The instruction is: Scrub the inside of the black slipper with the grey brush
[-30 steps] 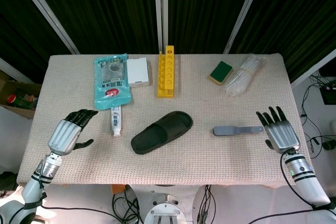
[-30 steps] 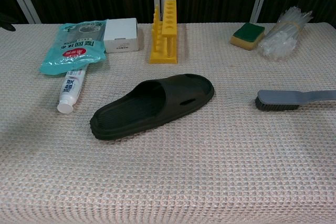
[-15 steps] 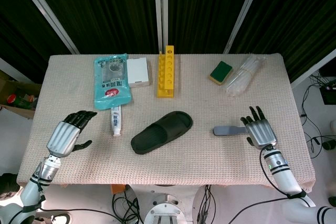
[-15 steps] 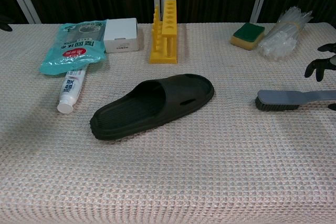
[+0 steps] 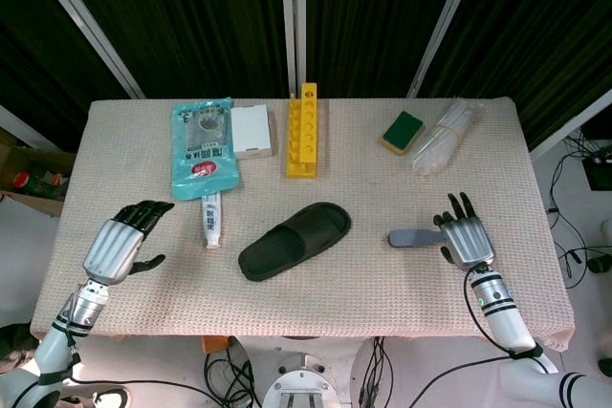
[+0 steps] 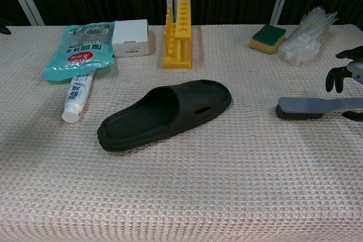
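Observation:
The black slipper lies sole-down at the table's middle, its opening toward the front left; the chest view shows the slipper too. The grey brush lies flat to its right, bristles down, handle pointing right, also visible as the brush in the chest view. My right hand hovers over the handle's end with fingers spread, holding nothing; its dark fingers and part of its silver palm show at the chest view's right edge. My left hand stays open near the table's front left, apart from everything.
A toothpaste tube lies left of the slipper, with a teal pouch and a white box behind it. A yellow rack stands at the back centre. A green sponge and a clear plastic bundle sit back right.
My right hand has moved left and forward from beyond the handle's end to over it. The left hand has barely shifted. Slipper and brush lie as before.

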`<state>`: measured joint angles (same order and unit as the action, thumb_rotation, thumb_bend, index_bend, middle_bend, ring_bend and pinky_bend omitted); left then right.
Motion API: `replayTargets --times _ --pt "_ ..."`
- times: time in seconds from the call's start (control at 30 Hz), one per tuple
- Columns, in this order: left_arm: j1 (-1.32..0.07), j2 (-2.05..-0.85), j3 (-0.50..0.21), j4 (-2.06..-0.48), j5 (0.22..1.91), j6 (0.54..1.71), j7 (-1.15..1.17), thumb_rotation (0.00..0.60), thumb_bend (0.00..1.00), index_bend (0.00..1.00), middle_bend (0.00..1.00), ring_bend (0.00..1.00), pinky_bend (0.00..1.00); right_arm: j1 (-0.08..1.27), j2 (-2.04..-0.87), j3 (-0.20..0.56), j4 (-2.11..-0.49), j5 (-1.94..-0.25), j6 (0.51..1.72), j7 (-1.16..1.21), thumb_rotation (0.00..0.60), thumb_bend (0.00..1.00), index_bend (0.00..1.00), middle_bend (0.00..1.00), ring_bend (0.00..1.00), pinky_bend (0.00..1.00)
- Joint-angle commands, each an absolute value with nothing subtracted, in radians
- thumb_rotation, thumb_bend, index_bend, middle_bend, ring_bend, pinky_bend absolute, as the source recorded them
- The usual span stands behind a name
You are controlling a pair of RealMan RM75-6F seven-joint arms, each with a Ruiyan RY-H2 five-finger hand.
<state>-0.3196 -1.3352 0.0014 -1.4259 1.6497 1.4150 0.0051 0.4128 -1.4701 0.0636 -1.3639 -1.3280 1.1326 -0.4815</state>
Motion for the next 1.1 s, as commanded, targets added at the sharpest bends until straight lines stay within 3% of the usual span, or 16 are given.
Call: replayTargets --times 0.03,0.23,0.4,1.1 --pt "-0.319 -1.335 0.000 -1.424 1.651 1.418 0.001 0.600 0.04 0.16 0.21 0.19 0.31 0.419 -1.481 0.064 -1.363 -1.327 1.128 -0.498 0.600 0.21 0.41 0.43 0.04 0.00" --pt "-0.319 -1.331 0.000 -1.423 1.655 1.421 -0.002 0.600 0.04 0.16 0.21 0.19 0.31 0.427 -1.495 0.068 -1.366 -1.318 1.121 -0.512 0.600 0.21 0.42 0.43 0.04 0.00" --pt "-0.317 -1.328 0.000 -1.420 1.651 1.420 -0.002 0.600 0.05 0.16 0.21 0.19 0.31 0.432 -1.494 0.065 -1.371 -1.310 1.108 -0.519 0.600 0.28 0.41 0.44 0.04 0.00" --pt "-0.316 -1.332 0.002 -1.408 1.649 1.414 -0.007 0.600 0.05 0.16 0.21 0.19 0.31 0.442 -1.513 0.060 -1.365 -1.306 1.099 -0.517 0.600 0.28 0.41 0.47 0.05 0.00"
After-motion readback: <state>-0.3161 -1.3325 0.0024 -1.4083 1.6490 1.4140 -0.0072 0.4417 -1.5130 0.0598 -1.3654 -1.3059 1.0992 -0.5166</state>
